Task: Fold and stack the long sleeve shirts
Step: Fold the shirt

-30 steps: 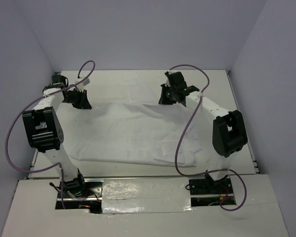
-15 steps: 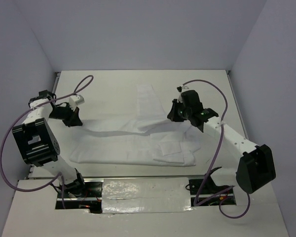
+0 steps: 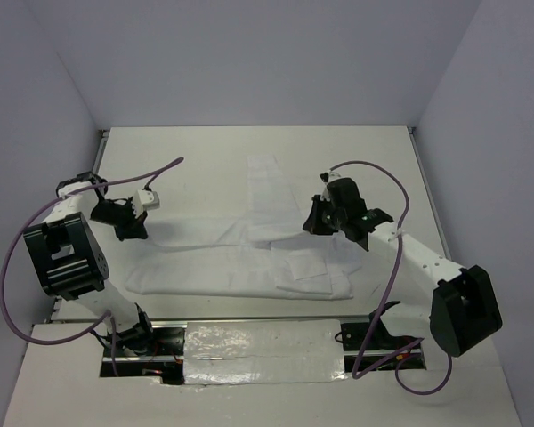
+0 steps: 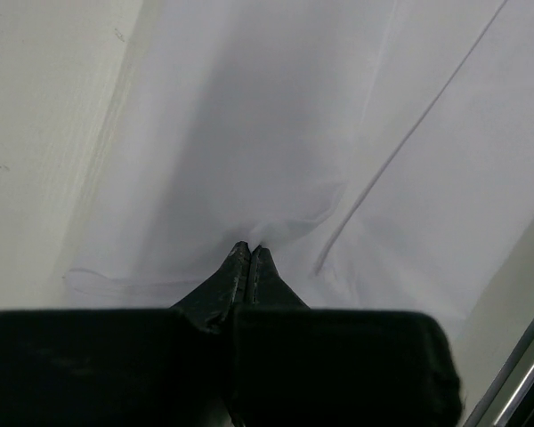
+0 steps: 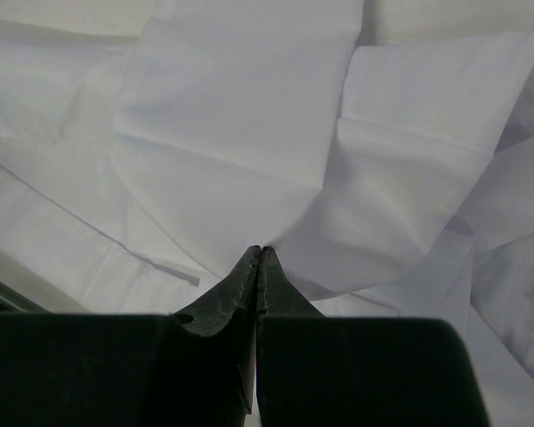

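Top external: the white shirt (image 3: pixel 240 262) lay wrinkled across the middle of the table (image 3: pixel 187 147). Its bulk was toward 6 o'clock, near the arm bases, and one narrow strip of cloth ran out to 12 o'clock. The left claw (image 3: pixel 132 233) was at the shirt's 9 o'clock edge. The right claw (image 3: pixel 313 224) was at about 2 o'clock of the bulk, over cloth. A long fold ran between the two claws and looked lifted off the layer below. Left wrist view: the fingers were pressed together with no gap, and shirt cloth was pinched at the tips and puckered around them. A seam line ran off toward 1 o'clock, with bare tabletop at 9 to 10 o'clock. A metal rail (image 4: pixel 516 374) showed at 4 o'clock. Right wrist view: the fingers were likewise closed tight, nipping the edge of a folded layer. Creased panels spread from 10 to 2 o'clock, with more rumpled cloth at 3 to 4 o'clock. Both claws were clamped on the shirt, neither wide. Purple cables (image 3: pixel 9 267) looped off both arms, and the left one swung out past the table's 9 o'clock side.
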